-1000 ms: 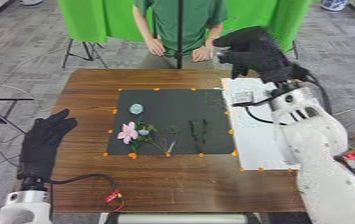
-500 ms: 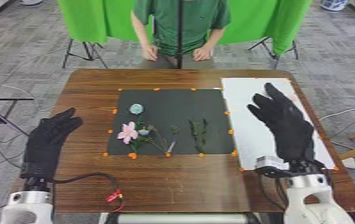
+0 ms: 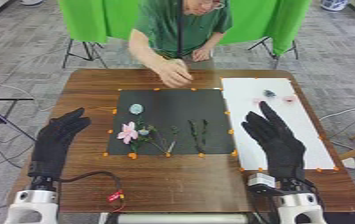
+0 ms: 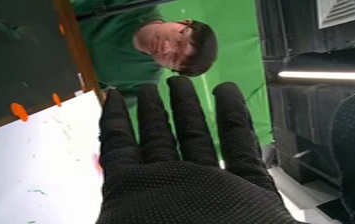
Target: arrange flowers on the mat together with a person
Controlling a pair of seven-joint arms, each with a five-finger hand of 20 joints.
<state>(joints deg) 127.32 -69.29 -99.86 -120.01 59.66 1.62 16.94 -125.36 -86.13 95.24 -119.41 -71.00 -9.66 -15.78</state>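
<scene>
Brown wooden table (image 3: pixel 182 182) on grey floor (image 3: pixel 22 55), green cloth (image 3: pixel 85 20) behind, left hand (image 3: pixel 53 143) and right hand (image 3: pixel 280 145) open.

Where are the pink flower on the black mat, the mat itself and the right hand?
Pink flower (image 3: pixel 127 131): head view, on its petals.
Black mat (image 3: pixel 175 103): head view, bare upper part.
Right hand (image 4: pixel 191 192): right wrist view, on the palm.

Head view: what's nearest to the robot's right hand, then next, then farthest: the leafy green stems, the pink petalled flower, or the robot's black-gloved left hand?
1. Leafy green stems, on the black mat, right half.
2. Pink petalled flower, mat's left side.
3. Black-gloved left hand, left of the mat.
</scene>
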